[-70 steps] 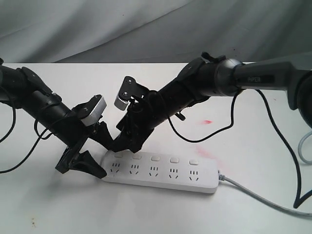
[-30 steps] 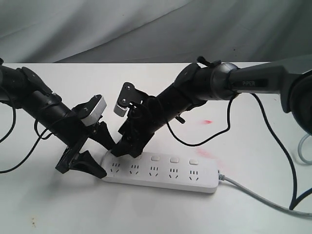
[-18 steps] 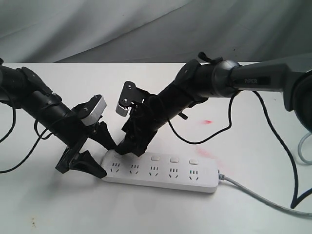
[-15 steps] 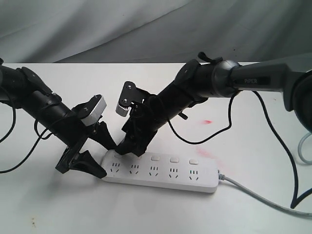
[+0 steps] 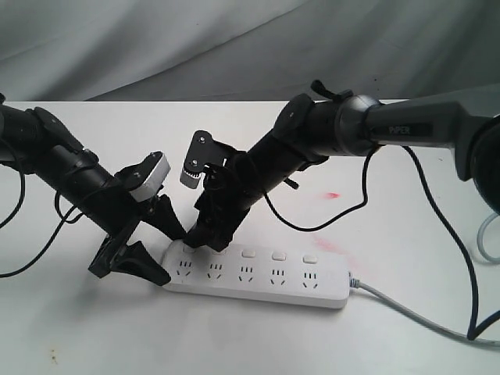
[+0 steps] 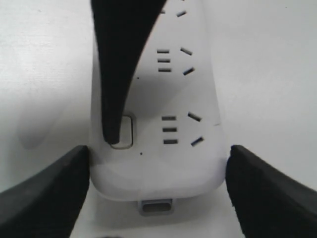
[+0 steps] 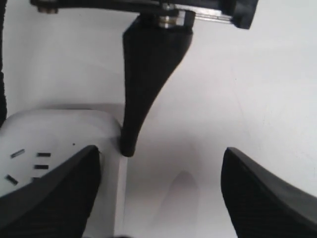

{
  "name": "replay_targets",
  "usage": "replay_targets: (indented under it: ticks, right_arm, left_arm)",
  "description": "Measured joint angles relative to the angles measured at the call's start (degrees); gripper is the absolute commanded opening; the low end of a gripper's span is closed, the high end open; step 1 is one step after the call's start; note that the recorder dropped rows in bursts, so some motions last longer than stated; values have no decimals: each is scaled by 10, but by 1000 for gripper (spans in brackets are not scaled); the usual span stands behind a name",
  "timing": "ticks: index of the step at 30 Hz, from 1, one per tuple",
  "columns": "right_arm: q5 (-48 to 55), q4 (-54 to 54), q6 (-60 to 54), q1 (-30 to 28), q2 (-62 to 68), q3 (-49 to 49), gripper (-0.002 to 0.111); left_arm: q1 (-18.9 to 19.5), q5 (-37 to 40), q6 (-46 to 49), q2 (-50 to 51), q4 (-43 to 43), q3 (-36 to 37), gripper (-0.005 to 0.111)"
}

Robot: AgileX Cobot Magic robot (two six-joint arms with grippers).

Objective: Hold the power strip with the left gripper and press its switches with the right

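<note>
One switch (image 6: 128,130), the end one of its row, sits under a finger (image 6: 116,74) of the right gripper (image 5: 205,238). That gripper's jaws stand wide apart, released and holding nothing, and only the one fingertip touches down. The strip (image 5: 258,291) lies flat close to the near edge of the desk (image 5: 258,133), about midway between the left and right edges, with its length along that edge. The left gripper (image 6: 157,148) is clenched across the strip's end nearest the left edge, with a pad against each long side.

The press should go straight down. The tip seems to rest on the far side of the button rather than on its middle, so a small shift toward the near edge would likely give a cleaner click. The left grasp has to hold firm so that the strip neither tips nor slides. After the click, the finger should lift clear before moving along the row toward the right edge.

The three switches (image 5: 278,256) nearest the right edge are uncovered, with nothing standing over them. The crowding is all at the held end: the left gripper's far finger stands between the right gripper's spread fingers, just beside the pressing one, so a sideways move there risks a knock. A black lead (image 5: 312,228) sags from the right arm toward the desk behind the strip. The strip's cable (image 5: 406,309) runs off toward the near right corner, and a red mark (image 5: 333,194) lies well apart on the bare desk.
</note>
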Motion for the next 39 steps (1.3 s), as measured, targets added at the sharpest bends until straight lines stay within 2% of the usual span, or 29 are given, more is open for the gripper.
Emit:
replay_targets:
  ticks: [9,23,31,39]
  right_arm:
    - [-60,6,9,27,-12,31,64]
    - [-78,23,7,28,-60,49,64]
    - [-10,41,-5,-17,-143,52,64]
    - [-53,57,-53,-24,-132,133,64]
  left_arm:
    - [0,0,0,0,0,0,49]
    - [1,0,0,0,0,0,49]
    - [1,-1,0,0,-1,0,49]
    - [1,-1,0,0,-1,0,49]
